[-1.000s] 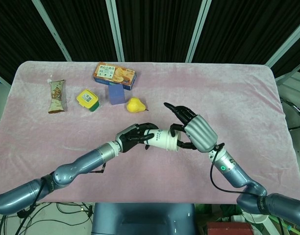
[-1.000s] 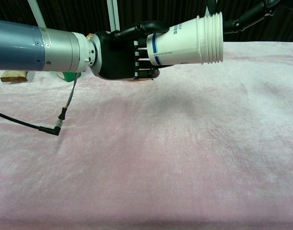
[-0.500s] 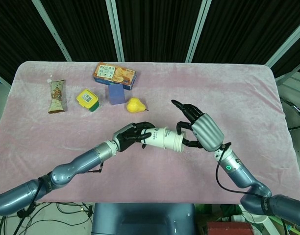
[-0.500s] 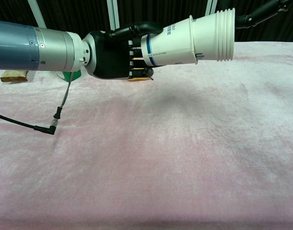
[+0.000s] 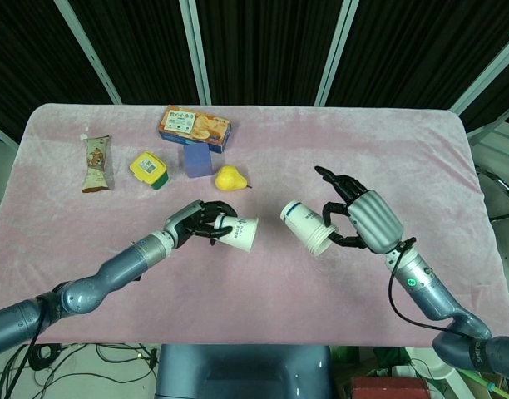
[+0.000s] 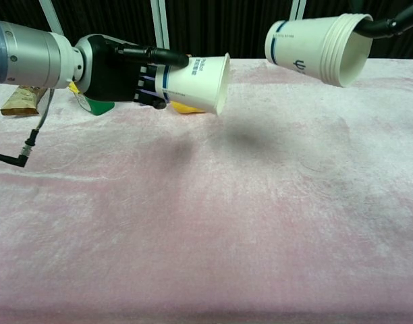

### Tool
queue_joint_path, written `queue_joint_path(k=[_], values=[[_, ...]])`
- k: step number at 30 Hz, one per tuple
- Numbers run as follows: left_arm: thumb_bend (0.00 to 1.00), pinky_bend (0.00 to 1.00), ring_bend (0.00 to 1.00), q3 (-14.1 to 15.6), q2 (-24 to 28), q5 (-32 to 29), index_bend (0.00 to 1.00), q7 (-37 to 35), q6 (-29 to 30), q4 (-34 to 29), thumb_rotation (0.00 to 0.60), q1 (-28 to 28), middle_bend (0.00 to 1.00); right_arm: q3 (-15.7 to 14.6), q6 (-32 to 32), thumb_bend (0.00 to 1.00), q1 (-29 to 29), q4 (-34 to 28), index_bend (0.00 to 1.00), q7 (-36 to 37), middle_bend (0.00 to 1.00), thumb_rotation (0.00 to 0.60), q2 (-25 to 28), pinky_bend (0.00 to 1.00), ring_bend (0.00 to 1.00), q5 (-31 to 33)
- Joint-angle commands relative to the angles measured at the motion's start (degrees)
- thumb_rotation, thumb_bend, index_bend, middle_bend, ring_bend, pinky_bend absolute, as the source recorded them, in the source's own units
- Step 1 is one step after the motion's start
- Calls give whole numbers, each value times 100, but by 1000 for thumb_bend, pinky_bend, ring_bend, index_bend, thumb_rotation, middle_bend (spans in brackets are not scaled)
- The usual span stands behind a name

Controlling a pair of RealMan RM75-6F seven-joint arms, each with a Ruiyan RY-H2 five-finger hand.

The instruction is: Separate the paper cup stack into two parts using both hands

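The paper cup stack is in two parts, held apart above the pink cloth. My left hand (image 5: 194,224) (image 6: 115,71) grips a single white cup (image 5: 239,233) (image 6: 196,82) by its base, mouth pointing right. My right hand (image 5: 367,219) holds the remaining stacked cups (image 5: 308,227) (image 6: 318,47) by their rims, base pointing left. In the chest view only dark fingertips (image 6: 389,25) of the right hand show at the top right edge. A clear gap separates the two parts.
At the back left of the table (image 5: 387,150) lie a snack bar (image 5: 96,163), a yellow-lidded tub (image 5: 150,169), a purple block (image 5: 197,161), a biscuit box (image 5: 195,127) and a yellow pear (image 5: 229,178). A loose cable (image 6: 21,159) hangs from the left arm.
The stack has come apart. My left hand drew one cup away to the left, and my right hand carried the remaining cups to the right.
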Motion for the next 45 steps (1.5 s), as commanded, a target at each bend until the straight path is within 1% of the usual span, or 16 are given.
queue_joint_path(k=[1,5,6,7,9,11,13,17,22,25,30,31,32,36,40,45], values=[[474,670,331,788,697,51,491,897,775,-469,600,-463,433,-179,-666,401,97,-298,902,211,0,600,485,178,156,160],[474,669,322,1334,1017,-18,485,1698,1404,-705,600,-740,424,-247,-1104,407,205,-462,901,333,0,600,755,178,158,248],[474,668,320,1521,1095,-64,484,2028,1661,-781,600,-836,423,-266,-1249,410,246,-506,901,378,0,600,837,178,158,276],[475,665,316,1781,1218,82,482,2652,2066,-776,600,-962,421,-293,-1451,412,307,-549,901,447,0,600,929,178,158,317],[475,660,311,2204,1209,133,479,3857,3081,-963,600,-1079,418,-322,-1933,416,491,-692,902,639,0,600,1182,178,160,392],[474,653,308,2387,1142,85,477,4548,3663,-1110,600,-1124,415,-341,-2305,422,636,-788,902,739,0,600,1361,178,160,452],[474,645,304,2520,1112,57,476,5039,3988,-1214,600,-1159,412,-357,-2682,428,778,-882,901,825,0,600,1512,177,160,532],[474,640,301,2872,1094,219,471,6037,4408,-1195,600,-1226,403,-392,-3452,430,1081,-1007,902,1065,0,600,1726,177,160,677],[472,639,298,3130,1069,158,458,6790,4668,-1205,600,-1231,397,-455,-4195,440,1371,-964,902,1061,0,600,1787,177,160,791],[472,639,298,3211,1074,61,455,7008,4705,-1237,600,-1216,396,-473,-4555,440,1501,-912,902,928,0,600,1747,178,160,931],[470,639,296,3327,1045,-94,449,7111,4637,-1155,600,-1138,388,-478,-5343,441,1818,-850,902,735,0,600,1669,178,160,1254],[469,639,296,3332,1009,-89,447,7011,4606,-1101,600,-1084,387,-474,-5502,442,1890,-816,902,665,0,600,1628,178,160,1335],[469,639,296,3329,905,-9,446,6683,4547,-944,600,-943,386,-513,-5752,442,2003,-723,902,517,0,600,1479,178,160,1410],[468,638,296,3355,733,473,440,6050,4367,-517,600,-697,385,-574,-6032,441,2153,-557,901,78,0,600,1253,178,156,1759],[455,628,289,3371,604,758,437,5643,4240,-227,600,-537,380,-620,-6177,442,2274,-515,901,-214,0,600,1156,178,152,2091],[434,601,266,3345,448,1259,429,4958,4170,139,600,-283,357,-705,-6177,442,2459,-540,891,-642,0,600,1121,178,138,2601]])
